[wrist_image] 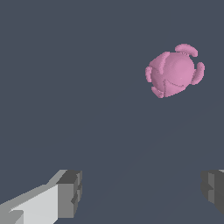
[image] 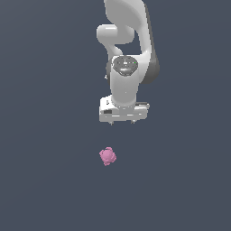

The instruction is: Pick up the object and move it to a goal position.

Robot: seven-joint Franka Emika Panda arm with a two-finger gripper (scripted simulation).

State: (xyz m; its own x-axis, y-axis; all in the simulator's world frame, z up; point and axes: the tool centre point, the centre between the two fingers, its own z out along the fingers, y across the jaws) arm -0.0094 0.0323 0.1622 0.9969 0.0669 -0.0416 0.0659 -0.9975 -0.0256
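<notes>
The object is a small pink knobbly blob [image: 107, 156] lying on the flat dark grey surface. It also shows in the wrist view [wrist_image: 174, 72]. My white gripper [image: 122, 122] hangs above the surface, pointing down, behind the blob and a little toward the exterior view's right. It does not touch the blob. In the wrist view the gripper [wrist_image: 142, 192] is open, with its two grey fingertips [wrist_image: 70, 192] wide apart and nothing between them. The blob lies off to one side of the gap, well ahead of the fingers.
The white arm [image: 128, 49] rises from the gripper to the upper edge of the exterior view. The dark grey surface [image: 49, 180] spreads all around with nothing else on it in view.
</notes>
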